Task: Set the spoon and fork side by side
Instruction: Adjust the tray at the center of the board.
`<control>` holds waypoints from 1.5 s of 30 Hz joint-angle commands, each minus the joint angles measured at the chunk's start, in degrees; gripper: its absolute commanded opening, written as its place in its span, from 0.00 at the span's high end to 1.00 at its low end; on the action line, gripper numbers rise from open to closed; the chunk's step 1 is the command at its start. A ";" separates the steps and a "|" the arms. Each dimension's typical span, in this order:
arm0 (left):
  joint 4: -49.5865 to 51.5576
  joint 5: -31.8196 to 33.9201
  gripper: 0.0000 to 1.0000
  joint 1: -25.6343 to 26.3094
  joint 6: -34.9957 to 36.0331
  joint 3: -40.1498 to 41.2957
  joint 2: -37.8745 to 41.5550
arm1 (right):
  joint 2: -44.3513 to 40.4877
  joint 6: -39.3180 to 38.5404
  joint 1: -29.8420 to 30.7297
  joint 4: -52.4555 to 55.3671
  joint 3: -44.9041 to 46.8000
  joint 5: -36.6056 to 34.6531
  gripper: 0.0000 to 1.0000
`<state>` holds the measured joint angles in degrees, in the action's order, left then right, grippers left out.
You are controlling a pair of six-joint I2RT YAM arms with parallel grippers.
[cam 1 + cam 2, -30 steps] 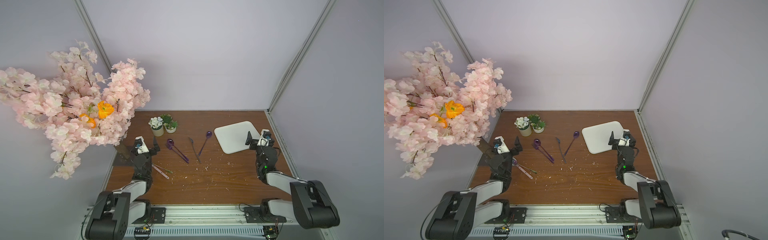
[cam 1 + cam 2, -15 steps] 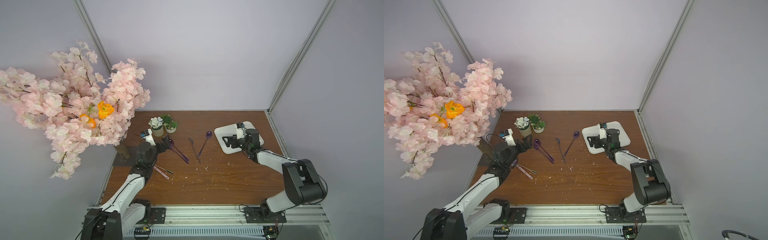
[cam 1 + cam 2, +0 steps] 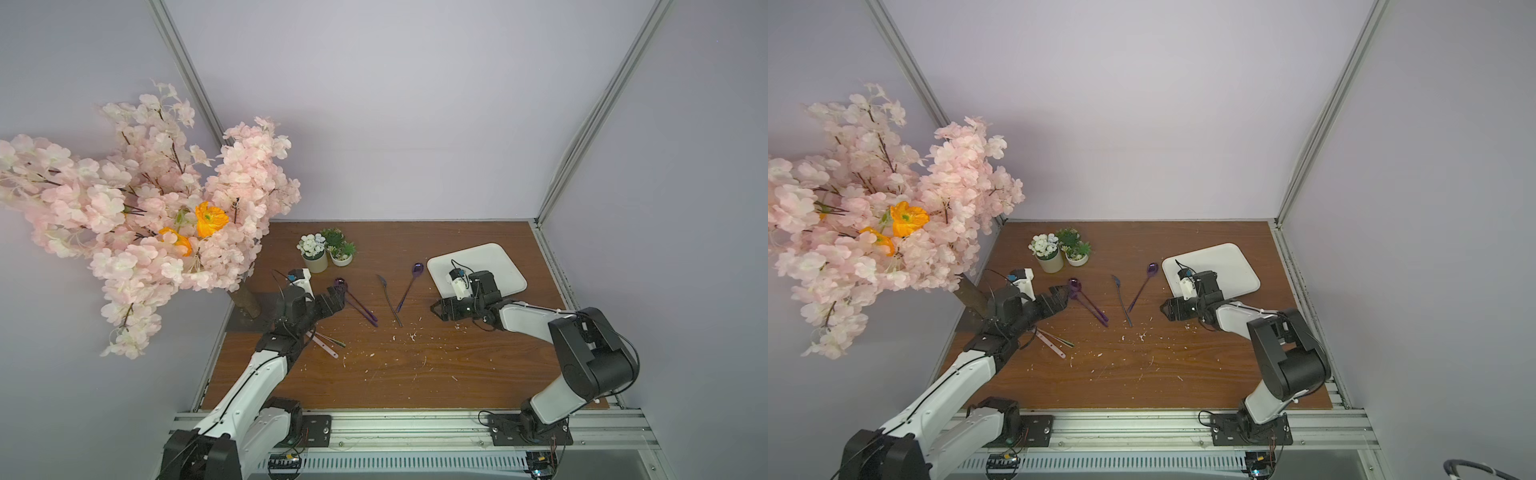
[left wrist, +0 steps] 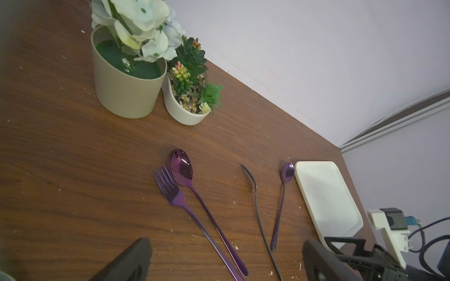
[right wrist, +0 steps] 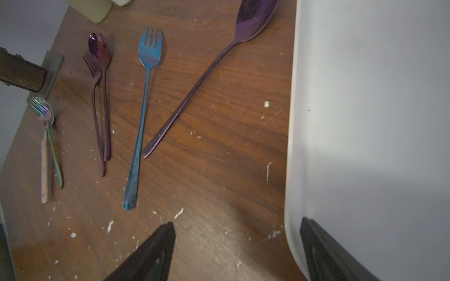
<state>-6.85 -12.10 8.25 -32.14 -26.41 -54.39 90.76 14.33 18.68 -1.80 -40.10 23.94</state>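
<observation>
In both top views the fork (image 3: 390,300) and spoon (image 3: 408,289) lie at the centre of the frame in a V, heads spread toward the top, handle ends almost meeting; they are not yet side by side. At left, the left gripper (image 3: 332,302) hovers just beside the purple pair (image 3: 359,306), which already lies together; a careless sweep would likely scatter it. In the middle, both handles are thin and flat on the wood, so a pinch may slip; dragging one could nudge the other where the ends converge. At right, the right gripper (image 3: 436,311) sits at the lower-left corner of the white tray (image 3: 498,266); a finger might catch its rim. The left jaws stand wide open and hold nothing; I cannot tell whether they graze that pair. The right jaws have begun to close around the tray's rim; one finger is over bare wood, the other over the tray's corner.
</observation>
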 commanded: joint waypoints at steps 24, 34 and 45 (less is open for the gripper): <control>2.46 -2.60 0.01 0.27 1.21 -1.89 3.06 | -13.32 31.43 26.94 -5.48 16.33 4.71 0.17; 2.59 -7.47 0.01 0.35 0.69 -2.74 0.87 | -12.62 22.50 25.39 9.91 4.06 -2.75 0.17; 2.54 -7.97 0.01 4.23 0.31 -2.36 -0.02 | -2.80 1.57 -3.67 17.70 -13.98 -17.72 0.16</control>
<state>-4.80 -19.49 10.59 -31.99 -27.77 -53.91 84.36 21.54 16.23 14.68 -52.45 10.02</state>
